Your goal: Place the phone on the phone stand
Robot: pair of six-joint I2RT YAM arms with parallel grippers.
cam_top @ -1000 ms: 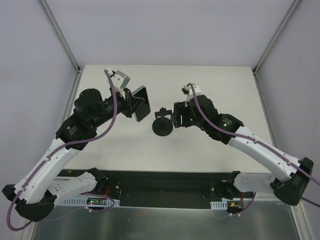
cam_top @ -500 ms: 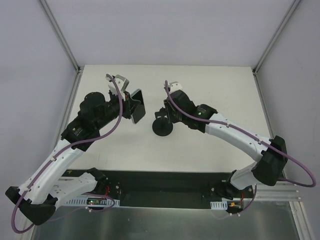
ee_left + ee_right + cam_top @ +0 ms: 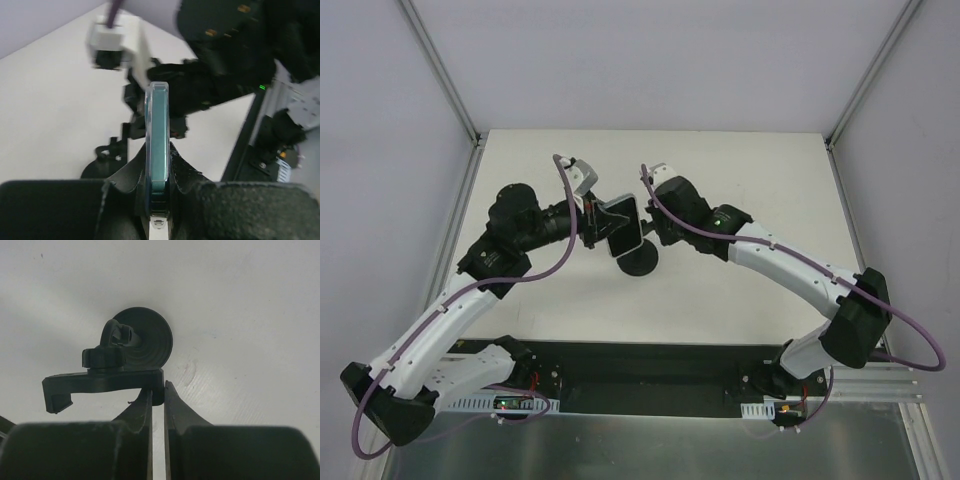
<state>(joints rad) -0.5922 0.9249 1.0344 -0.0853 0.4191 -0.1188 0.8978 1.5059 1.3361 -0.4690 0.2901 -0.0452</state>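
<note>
The white table (image 3: 750, 180) bears the phone stand (image 3: 150, 337) midway between its side edges. The right gripper (image 3: 157, 390) pinches one end of its holder. The left gripper (image 3: 603, 225) clamps the phone (image 3: 157, 145) edge-on between its jaws, just above the stand.

Phone (image 3: 626, 226) hanging over the phone stand (image 3: 642, 262), left gripper (image 3: 604, 226) at its left, right gripper (image 3: 654, 228) at its right.

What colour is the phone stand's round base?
The base is black, clearest in the right wrist view.
</note>
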